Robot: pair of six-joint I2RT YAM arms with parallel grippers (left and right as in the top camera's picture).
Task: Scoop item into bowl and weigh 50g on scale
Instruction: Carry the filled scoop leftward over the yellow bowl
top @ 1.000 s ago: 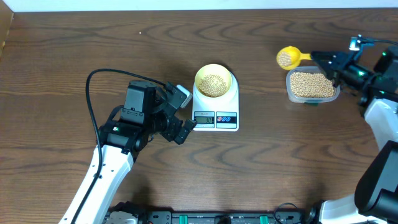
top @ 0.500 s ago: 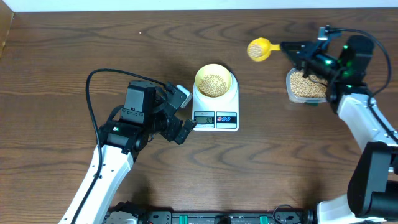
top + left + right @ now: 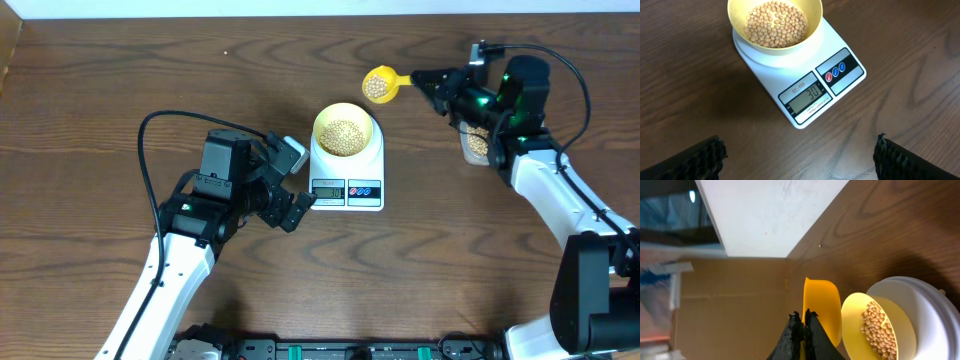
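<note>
Currently, bean-laden scoop [image 3: 378,85] is pinched by right gripper [image 3: 425,78] beyond the scale [image 3: 372,165], which bears the bowl [image 3: 321,122] of beans [image 3: 344,133]; left gripper [image 3: 300,183] spread beside it; tipping over bowl is judged next.

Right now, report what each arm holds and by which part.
Right jaws grip the yellow scoop by its handle end; left jaws stand open, holding nothing.
</note>
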